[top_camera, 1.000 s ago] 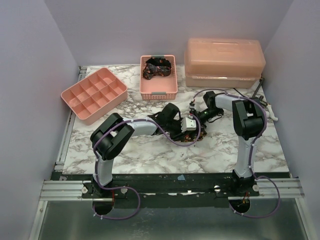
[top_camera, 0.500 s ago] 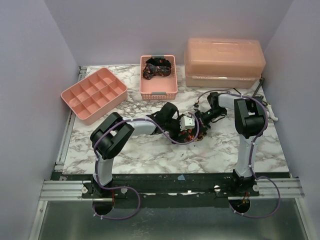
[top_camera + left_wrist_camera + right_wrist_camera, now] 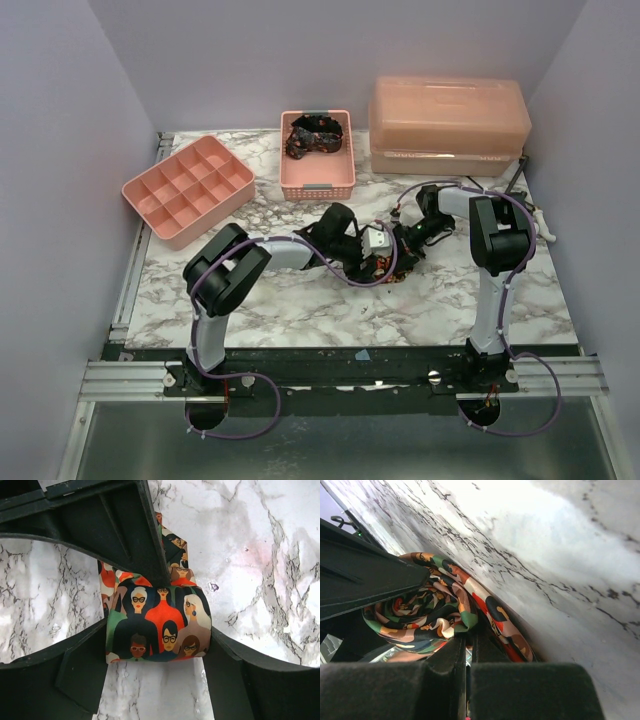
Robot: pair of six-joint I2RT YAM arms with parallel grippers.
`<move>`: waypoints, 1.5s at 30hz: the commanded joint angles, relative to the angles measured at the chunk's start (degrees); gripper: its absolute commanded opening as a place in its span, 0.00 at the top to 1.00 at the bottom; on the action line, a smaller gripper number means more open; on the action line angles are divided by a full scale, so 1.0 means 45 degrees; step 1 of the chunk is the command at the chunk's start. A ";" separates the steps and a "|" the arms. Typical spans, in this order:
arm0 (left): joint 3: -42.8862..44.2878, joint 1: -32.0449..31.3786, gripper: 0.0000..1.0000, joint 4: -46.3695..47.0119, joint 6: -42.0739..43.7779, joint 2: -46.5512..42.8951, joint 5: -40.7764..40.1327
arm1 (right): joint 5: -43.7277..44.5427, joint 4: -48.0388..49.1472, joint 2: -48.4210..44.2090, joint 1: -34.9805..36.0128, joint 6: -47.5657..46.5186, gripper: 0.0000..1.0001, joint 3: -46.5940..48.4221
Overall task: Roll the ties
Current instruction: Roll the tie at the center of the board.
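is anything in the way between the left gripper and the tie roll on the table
Nothing visible. The rolled tie lies directly between the fingers of the left gripper on the marble table. The right gripper, shut, meets the roll from the far side.

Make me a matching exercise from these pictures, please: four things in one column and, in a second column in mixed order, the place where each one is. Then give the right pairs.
Things
1. colourful tie
2. dark tie
3. tray with compartments
4. box with lid

Places
A. at the back right of the table
B. rolled up, near the middle of the table
C. inside the pink basket
D. at the left side of the table

Right pairs: 1-B, 2-C, 3-D, 4-A.
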 commanded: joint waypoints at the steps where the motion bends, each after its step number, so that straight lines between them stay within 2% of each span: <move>1: 0.0454 -0.0232 0.30 0.0694 -0.0590 0.0582 0.0529 | 0.4600 0.1974 0.0919 0.0120 -0.1083 0.99 -0.0440; 3: 0.0701 -0.0353 0.35 0.0519 -0.0761 0.0799 0.0285 | 0.4531 0.2007 0.0848 0.0118 -0.1154 0.99 -0.0386; 5: 0.0967 -0.0473 0.46 -0.0037 -0.0758 0.0943 -0.0039 | 0.4120 0.1883 0.0716 0.0140 -0.1212 0.99 -0.0243; 7: 0.1096 -0.0572 0.62 -0.0766 -0.0629 0.0992 -0.0538 | 0.3635 0.1576 0.0509 0.0136 -0.1285 0.99 -0.0054; 9: 0.1014 -0.0654 0.77 -0.1473 -0.0325 0.0908 -0.1284 | 0.3042 0.0958 0.0315 0.0094 -0.1411 0.90 0.0291; 11: 0.0900 -0.0704 0.85 -0.2245 -0.0030 0.0913 -0.1891 | 0.2142 0.0388 -0.0076 -0.0060 -0.1513 0.75 0.0514; 12: 0.0833 -0.0705 0.87 -0.2730 0.0120 0.0951 -0.2091 | 0.1533 0.0029 -0.0285 -0.0146 -0.1647 0.68 0.0638; 14: 0.0644 -0.0705 0.88 -0.3211 0.0345 0.1012 -0.2474 | 0.0652 -0.0508 -0.0677 -0.0251 -0.1819 0.60 0.0796; 21: 0.0744 -0.0763 0.88 -0.3980 0.0793 0.1164 -0.2940 | -0.1874 -0.1791 -0.1567 -0.0306 -0.2479 0.48 0.0672; 29: 0.1370 -0.0802 0.87 -0.4418 0.0858 0.1404 -0.2899 | -0.2845 -0.2314 -0.1608 -0.0292 -0.2681 0.37 0.0740; 31: 0.1389 -0.0819 0.85 -0.4423 0.0835 0.1423 -0.2883 | -0.2482 -0.1774 -0.1536 -0.0263 -0.2111 0.39 0.0555; 33: 0.1423 -0.0807 0.81 -0.4415 0.0819 0.1423 -0.2790 | -0.1591 -0.1263 -0.1320 -0.0214 -0.1838 0.49 0.0337; 39: 0.1585 -0.0811 0.60 -0.4209 0.0577 0.1203 -0.2135 | 0.1014 -0.0206 -0.0657 -0.0212 -0.1541 0.90 -0.0160; 41: 0.1537 -0.0804 0.52 -0.3832 0.0414 0.1070 -0.1877 | 0.1611 0.0074 -0.0582 -0.0212 -0.1471 0.99 -0.0205; 45: 0.1606 -0.0802 0.45 -0.3174 0.0220 0.0989 -0.1399 | 0.2526 0.0419 -0.0399 -0.0230 -0.1448 0.99 -0.0312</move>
